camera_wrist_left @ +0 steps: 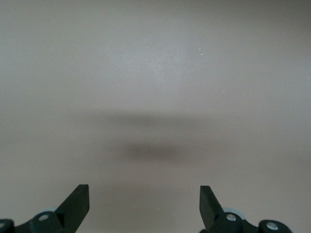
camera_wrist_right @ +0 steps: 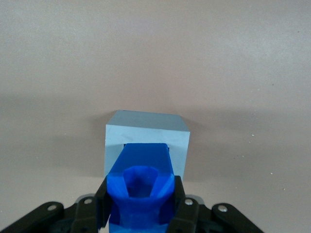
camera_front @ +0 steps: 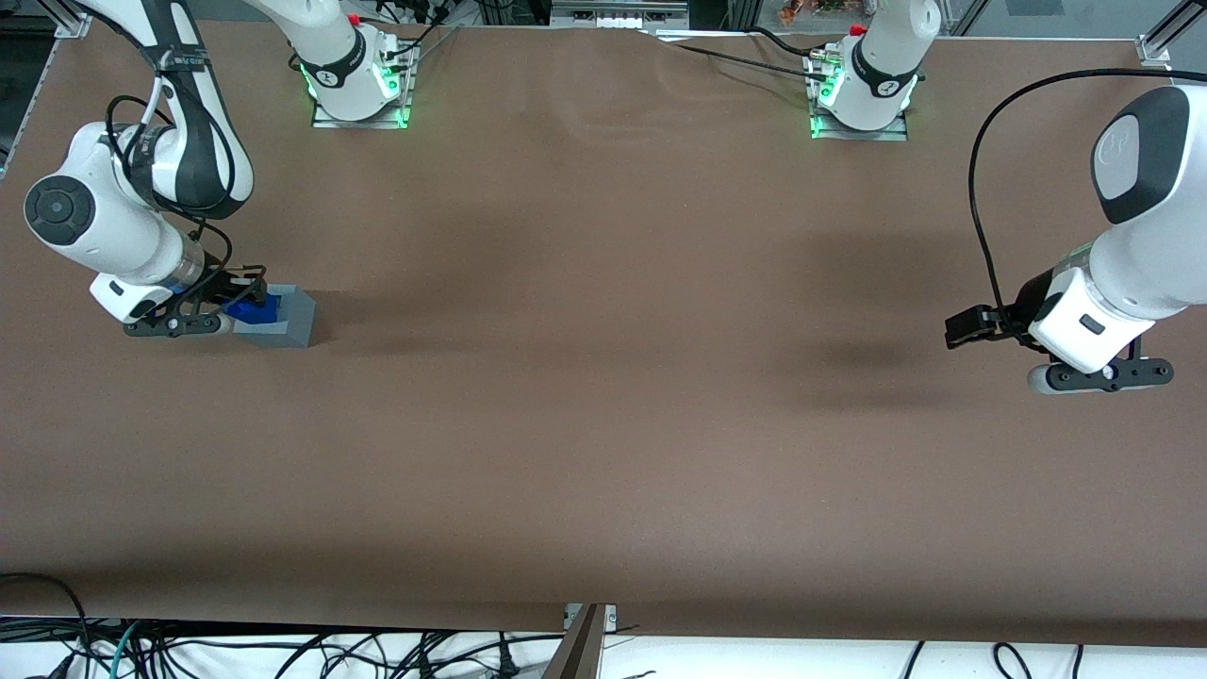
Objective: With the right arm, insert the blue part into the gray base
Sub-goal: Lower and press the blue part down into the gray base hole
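Gripper (camera_wrist_right: 141,213) clamped on blue part (camera_wrist_right: 141,187), fingers (camera_wrist_right: 103,206) pressed to its sides, directly over gray base (camera_wrist_right: 146,133) at working arm's end of table (camera_front: 603,377). Part low over recess; seating depth not visible. Risk: slight offset or tilt catches recess edge, jamming part or shoving base.

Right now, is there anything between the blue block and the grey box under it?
No. In the right wrist view the gripper holds the blue part directly over the gray base, with nothing else between them.
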